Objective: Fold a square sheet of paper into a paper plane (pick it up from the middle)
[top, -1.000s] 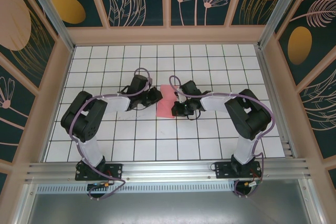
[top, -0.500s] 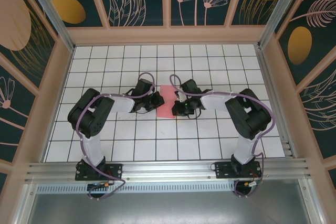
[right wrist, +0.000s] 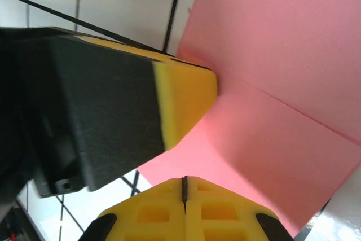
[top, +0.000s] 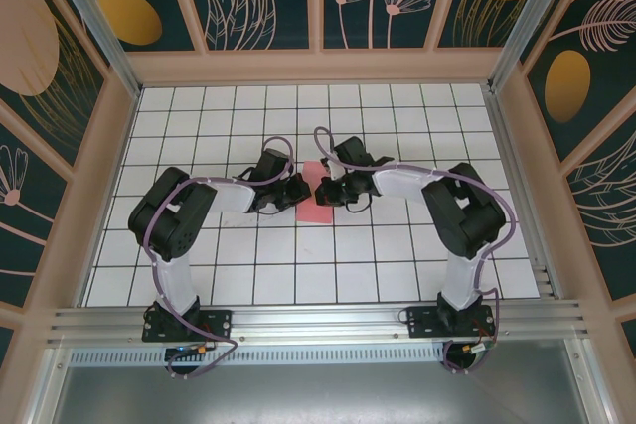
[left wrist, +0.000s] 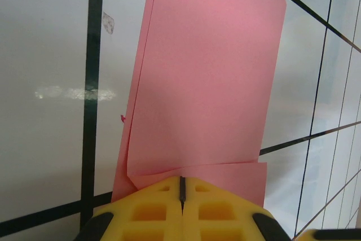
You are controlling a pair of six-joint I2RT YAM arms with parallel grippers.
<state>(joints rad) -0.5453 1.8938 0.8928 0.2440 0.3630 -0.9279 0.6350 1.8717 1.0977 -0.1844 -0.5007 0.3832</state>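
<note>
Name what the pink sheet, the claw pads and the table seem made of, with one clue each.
Sheet: thin matte paper, probably; it holds a sharp crease and its flap curls.
Left claw pads: yellow moulded plastic or rubber, unclear which, with square recesses.
Table: smooth white top with dark grid lines, glossy enough to show glare; material uncertain.

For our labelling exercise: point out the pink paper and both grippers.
pink paper (left wrist: 208, 71): left wrist view, middle of top layer.
left gripper (left wrist: 181, 180): left wrist view, seam between fingertips.
right gripper (right wrist: 184, 180): right wrist view, seam between fingertips.
</note>
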